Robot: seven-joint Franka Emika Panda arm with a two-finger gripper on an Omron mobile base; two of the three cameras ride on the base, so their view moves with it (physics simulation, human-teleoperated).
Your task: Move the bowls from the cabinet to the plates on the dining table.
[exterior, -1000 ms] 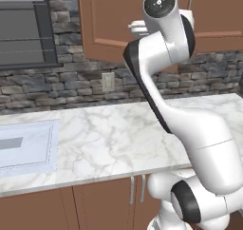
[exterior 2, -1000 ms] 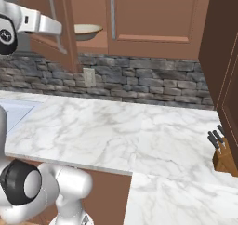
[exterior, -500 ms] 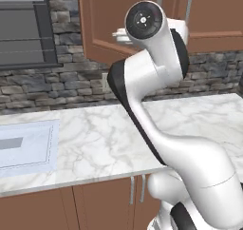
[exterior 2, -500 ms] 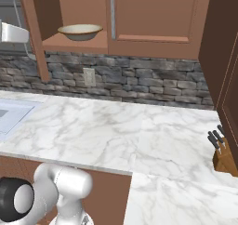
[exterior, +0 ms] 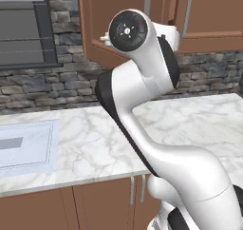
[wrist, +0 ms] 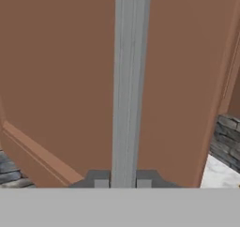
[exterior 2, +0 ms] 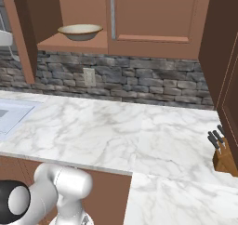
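Open cabinet shelf (exterior 2: 60,43): cream bowl (exterior 2: 80,31) resting on it. Below shelf, marble counter (exterior 2: 116,131): knife block (exterior 2: 226,158) at far right, near edge.

A domestic kitchen: marble tabletop (exterior 2: 116,135), stone-tile backsplash (exterior 2: 139,82), reddish wooden wall cabinet (exterior 2: 153,15), inset sink (exterior: 23,146), knife block (exterior 2: 225,156).

Cream shallow round bowl with tan-brown rim (exterior 2: 80,31): stood upright on the bottom shelf of the reddish-brown wooden wall cabinet (exterior 2: 153,19), in the exposed left compartment. The cabinet's left door (exterior: 118,24) stood swung open; the right panelled door was closed, a long silver bar handle (exterior 2: 112,12) at its left edge.
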